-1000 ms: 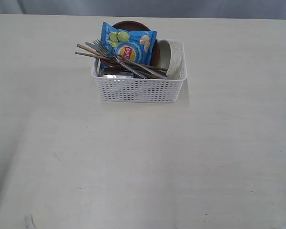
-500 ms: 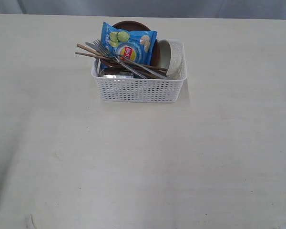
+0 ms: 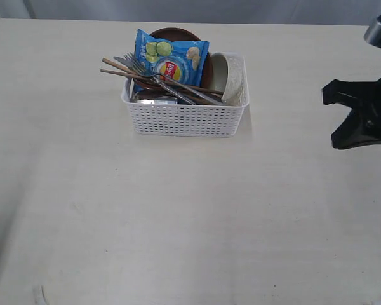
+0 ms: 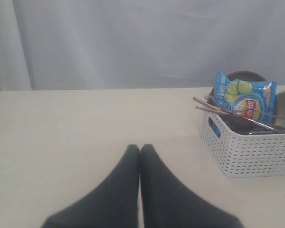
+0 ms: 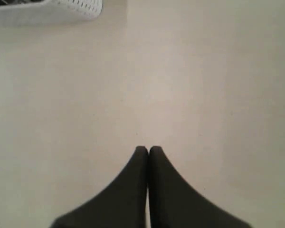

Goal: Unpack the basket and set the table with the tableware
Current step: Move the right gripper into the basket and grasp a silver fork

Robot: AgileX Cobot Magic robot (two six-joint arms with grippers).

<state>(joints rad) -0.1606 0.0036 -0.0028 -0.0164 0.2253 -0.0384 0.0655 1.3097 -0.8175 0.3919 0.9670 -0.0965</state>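
Packed basket on a pale table, both grippers closed and empty.

A pale beige table [image 3: 178, 222] with faint grain is seen across the whole exterior view, and a grey-white curtain [image 4: 133, 42] is hung behind it. The white lattice basket [image 3: 187, 119] is set on the table toward the far middle. In it a brown plate [image 3: 174, 32] and an off-white bowl [image 3: 225, 73] are stood on edge, a blue chip bag [image 3: 171, 57] is leaned on the plate, and chopsticks [image 3: 117, 67] and a fork [image 3: 136, 63] are laid across. The left gripper [image 4: 139, 147] and right gripper [image 5: 148, 149] are held over bare tabletop, fingers pressed together on nothing, well apart from the basket.
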